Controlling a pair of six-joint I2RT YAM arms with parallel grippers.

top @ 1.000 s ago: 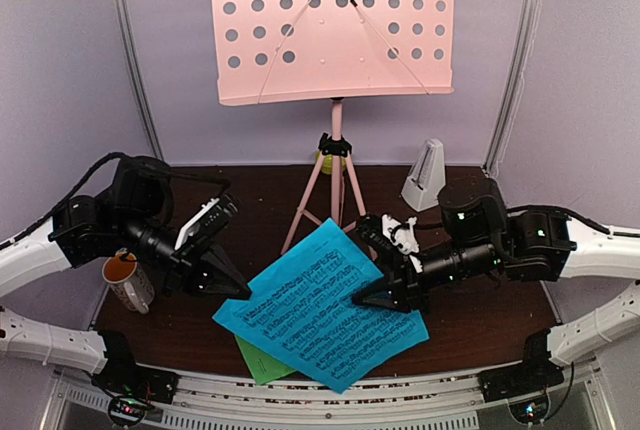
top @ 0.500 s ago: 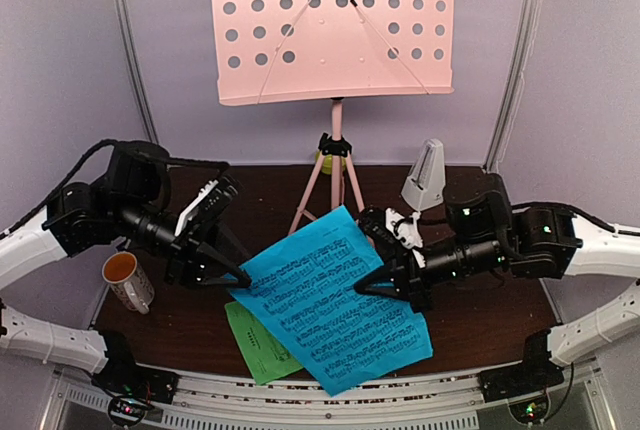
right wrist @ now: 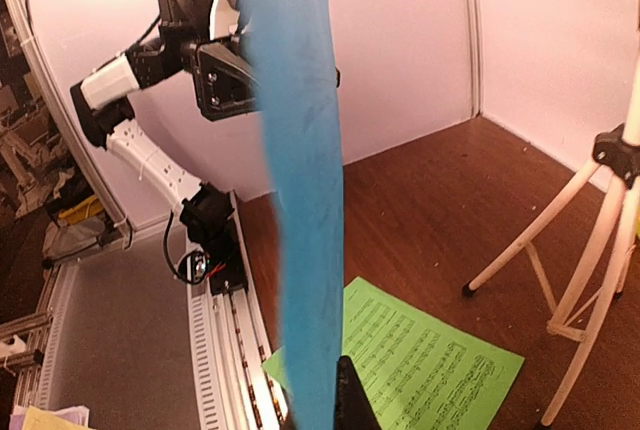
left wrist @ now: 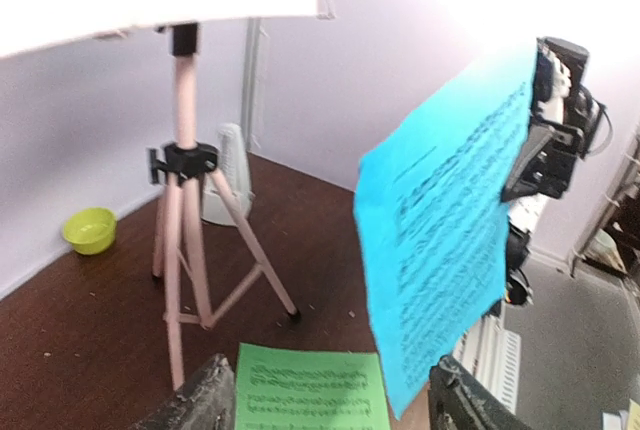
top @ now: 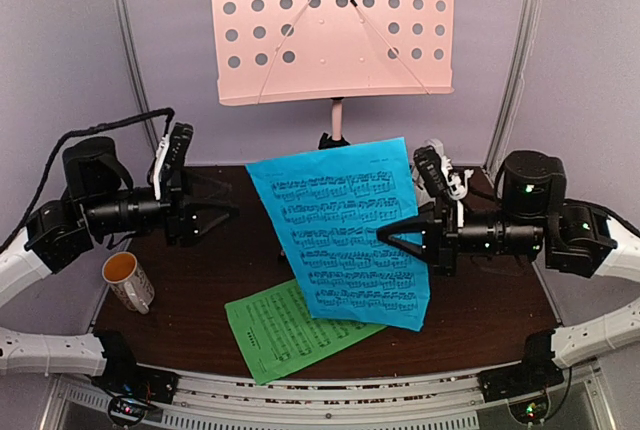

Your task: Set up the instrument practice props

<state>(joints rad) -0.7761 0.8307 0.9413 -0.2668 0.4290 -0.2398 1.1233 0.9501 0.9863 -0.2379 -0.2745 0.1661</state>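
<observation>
The right fingers are closed flat on the right edge of the blue music sheet and hold it upright, clear of the desk. The left fingers stand apart with nothing between them, well to the left of the blue sheet and not touching it. The green music sheet lies flat on the desk, below and between the two sets of fingers, its far right corner hidden behind the hanging blue sheet. The pink perforated music stand stands beyond both sets of fingers, its tray above them. In the left wrist view, the white metronome stands just behind the tripod legs, ahead of the left fingers.
</observation>
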